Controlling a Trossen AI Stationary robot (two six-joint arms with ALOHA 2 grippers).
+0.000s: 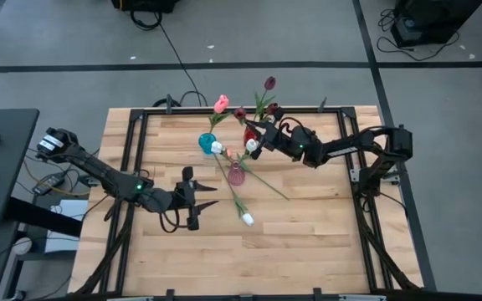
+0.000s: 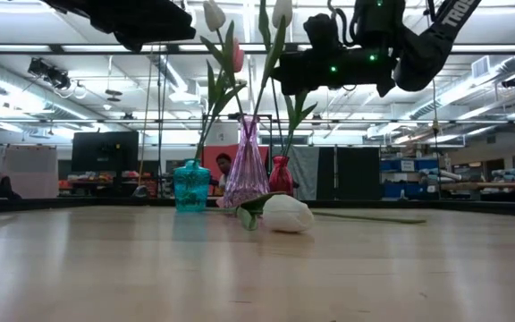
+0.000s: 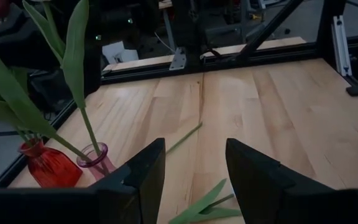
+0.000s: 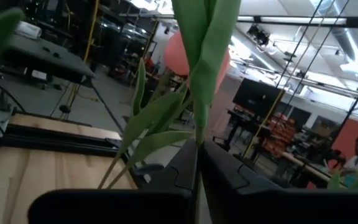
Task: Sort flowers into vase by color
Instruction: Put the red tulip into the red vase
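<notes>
Three small vases stand mid-table: teal (image 1: 206, 143), pink (image 1: 236, 174) and red (image 1: 249, 134). Pink and maroon tulips stand in the teal and red ones, and two white heads (image 2: 214, 13) rise above the pink vase (image 2: 248, 170). One white tulip (image 1: 247, 219) lies flat on the table on its stem and head (image 2: 286, 213). My right gripper (image 1: 260, 141) hovers over the vases, shut on a maroon tulip's stem. My left gripper (image 1: 204, 197) is open, above the table just left of the lying tulip. My right gripper pinches the green stem of a maroon tulip (image 4: 197, 134) between its two fingers, below the head and among the leaves. The fingers come level from the table's right and lie across the stem. The tulip stands upright, its stem running down toward the red vase.
A bare green stem (image 1: 268, 186) lies on the wood right of the pink vase. A leaf of the lying tulip (image 3: 205, 205) shows between my left fingers. Black frame rails (image 1: 132, 159) edge the table. Open wood lies toward the near edge. A person (image 2: 224, 166) is in the room behind.
</notes>
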